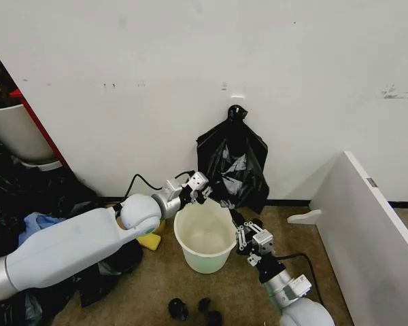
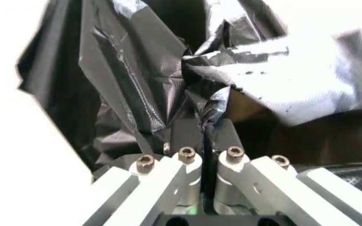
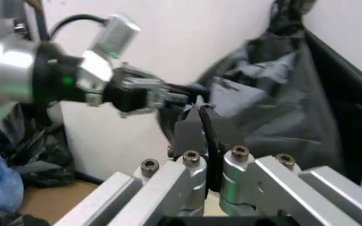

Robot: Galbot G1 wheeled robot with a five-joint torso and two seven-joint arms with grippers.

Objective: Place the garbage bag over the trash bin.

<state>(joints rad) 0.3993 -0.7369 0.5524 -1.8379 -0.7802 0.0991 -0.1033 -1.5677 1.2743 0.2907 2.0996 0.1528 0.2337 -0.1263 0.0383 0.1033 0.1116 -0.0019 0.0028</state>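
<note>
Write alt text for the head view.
Both grippers hold a black garbage bag against a white wall, above a white trash bin on the floor. The left gripper pinches its left edge, the right gripper its lower right edge.

The trash bin (image 1: 205, 239) sits on the floor. Behind it, the garbage bag (image 1: 232, 163) hangs on the wall. 2 grippers flank the bin.
</note>
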